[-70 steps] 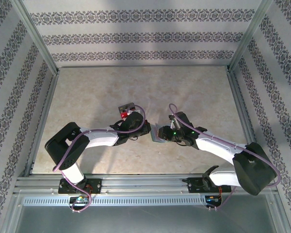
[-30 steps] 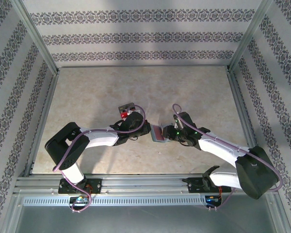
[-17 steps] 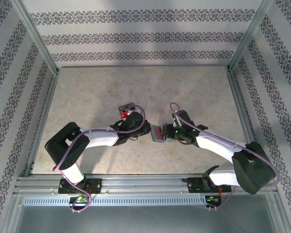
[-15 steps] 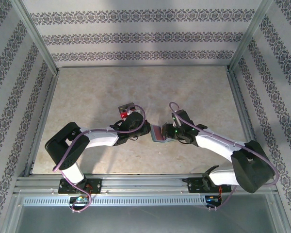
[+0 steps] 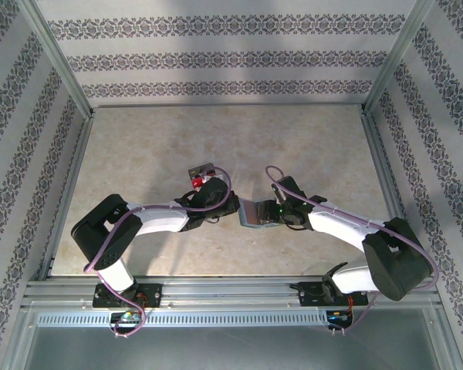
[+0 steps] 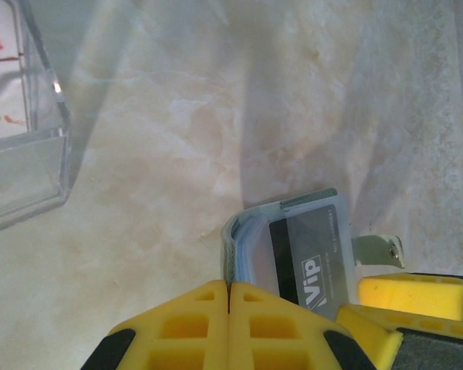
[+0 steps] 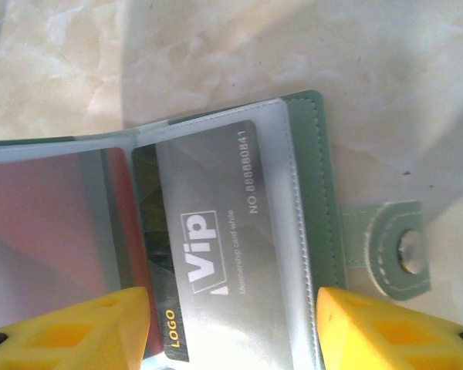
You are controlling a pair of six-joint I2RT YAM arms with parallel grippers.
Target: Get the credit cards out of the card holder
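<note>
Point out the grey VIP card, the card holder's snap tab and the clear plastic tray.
grey VIP card [image 7: 216,247], right wrist view, on its silver face beside the logo.
snap tab [image 7: 390,250], right wrist view, on the stitched green strap.
clear plastic tray [image 6: 27,173], left wrist view, on its front wall.

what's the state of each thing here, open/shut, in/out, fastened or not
card holder: open
grey card: inside its clear sleeve
reddish card: inside its sleeve
snap tab: unfastened
left gripper: shut, at the card holder's edge
right gripper: open, astride the grey card
</note>
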